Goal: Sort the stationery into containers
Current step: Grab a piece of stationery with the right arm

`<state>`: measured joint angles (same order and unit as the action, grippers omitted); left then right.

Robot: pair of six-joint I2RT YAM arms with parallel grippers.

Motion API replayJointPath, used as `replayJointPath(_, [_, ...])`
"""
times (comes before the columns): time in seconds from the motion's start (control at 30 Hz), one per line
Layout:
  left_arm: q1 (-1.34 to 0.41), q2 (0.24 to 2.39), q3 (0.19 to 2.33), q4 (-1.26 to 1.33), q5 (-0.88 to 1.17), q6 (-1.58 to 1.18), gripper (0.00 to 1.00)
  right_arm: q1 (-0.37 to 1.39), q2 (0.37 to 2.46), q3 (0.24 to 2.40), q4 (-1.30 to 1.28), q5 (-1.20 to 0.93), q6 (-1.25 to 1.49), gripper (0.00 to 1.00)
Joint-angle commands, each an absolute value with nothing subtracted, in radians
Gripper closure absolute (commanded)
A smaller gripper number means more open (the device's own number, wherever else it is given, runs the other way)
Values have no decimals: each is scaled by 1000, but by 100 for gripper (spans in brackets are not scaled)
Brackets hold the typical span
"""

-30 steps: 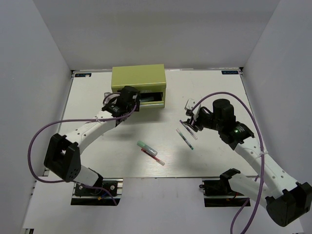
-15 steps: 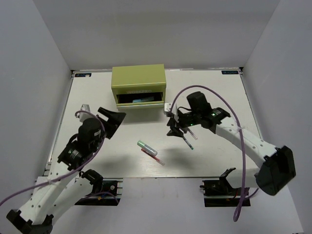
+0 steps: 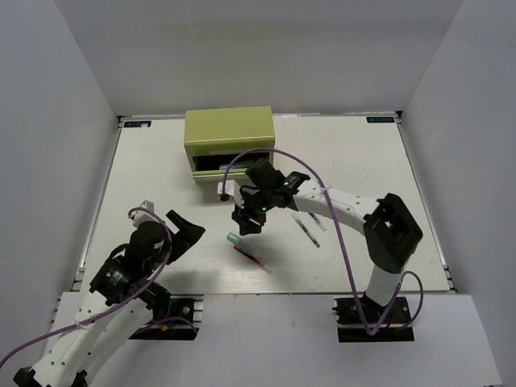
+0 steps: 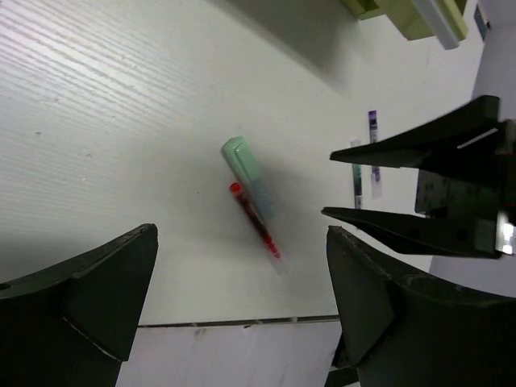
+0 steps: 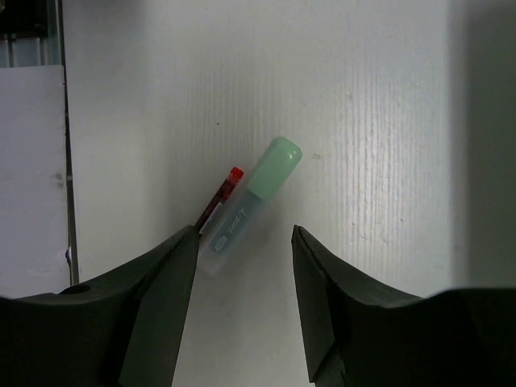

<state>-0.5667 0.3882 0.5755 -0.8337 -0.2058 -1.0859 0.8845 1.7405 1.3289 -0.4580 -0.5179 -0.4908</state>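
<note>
Right gripper point(image 3: 244, 219) is hovering with jaws apart over the green-capped stubby marker point(image 5: 248, 203) and thin red pen point(image 5: 219, 196), which are lying side by side near the white bench's point(image 3: 363, 161) near edge. It looks to be lining up a pick. Left gripper point(image 3: 185, 230) is hanging spread and empty by the near-left corner.

The left arm point(image 3: 121, 274) and right arm point(image 3: 343, 205) share white shells with black joint housings; a purple cable point(image 3: 250, 151) loops along each. Their fingers point(image 5: 153, 314) are matte black, wedge-shaped.
</note>
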Motion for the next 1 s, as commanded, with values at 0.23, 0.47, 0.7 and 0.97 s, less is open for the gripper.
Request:
replayJointPath(0.23, [-571, 284, 660, -983, -290, -1048, 5, 992, 1937, 1456, -433, -306, -325, 42])
replayJointPath(0.47, [-571, 262, 670, -996, -301, -1058, 5, 1014, 2017, 1502, -425, -219, -241, 44])
replayJointPath(0.7, [-571, 262, 670, -996, -291, -1058, 5, 1034, 2042, 1502, -394, -158, -219, 45])
replayJointPath(0.97, [-571, 272, 670, -996, -282, -1068, 5, 1066, 2040, 1447, -383, -81, -189, 47])
